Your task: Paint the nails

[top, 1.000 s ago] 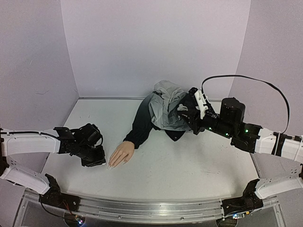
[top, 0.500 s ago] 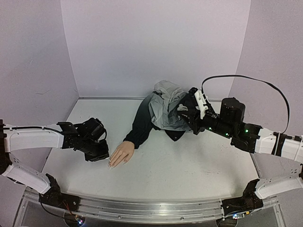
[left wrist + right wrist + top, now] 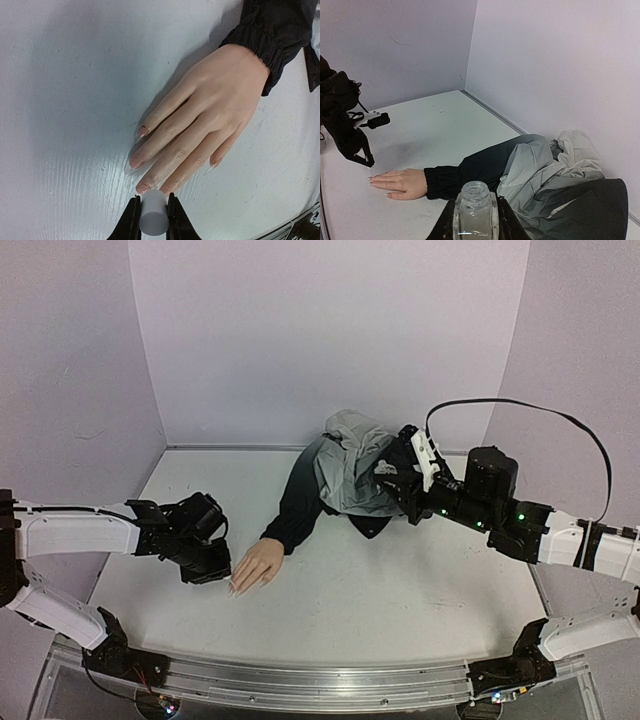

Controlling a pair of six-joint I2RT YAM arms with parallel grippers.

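Left end effector (image 3: pixel 153 220): clamped together on a white cap (image 3: pixel 153 212), one jaw on each side of it, just off the fingertips of the hand (image 3: pixel 210 120).
Right end effector (image 3: pixel 475 222): clamped on an open bottle (image 3: pixel 475 202), held up well away from the hand, out past its sleeve (image 3: pixel 470 175).
Nails (image 3: pixel 136 162): at the hand's fingertips. The hand lay flat, palm down, on the counter (image 3: pixel 75 75), and the two nails nearest my cap sat just beside it.
Brush: hidden behind the cap in my wrist view, so I could not tell whether it touched a nail.
Risk, aim: with the tip out of sight, I judged I could miss the small nail and streak the skin or the counter beside the hand.
Risk, pressure: pushing down too hard at the fingertips could splay the bristles over the nail's edge or shove the hand, which looked loose on the counter.
Risk, grip: the cap was round and smooth. A sideways drag across a nail could twist it in my jaws and throw off the stroke.
Risk, bottle: it was open and gripped near its neck. Any tilt of my right wrist could spill polish toward the sleeve.
Risk, dry brush: the bottle hung far from the hand, so each reload meant a long reach.
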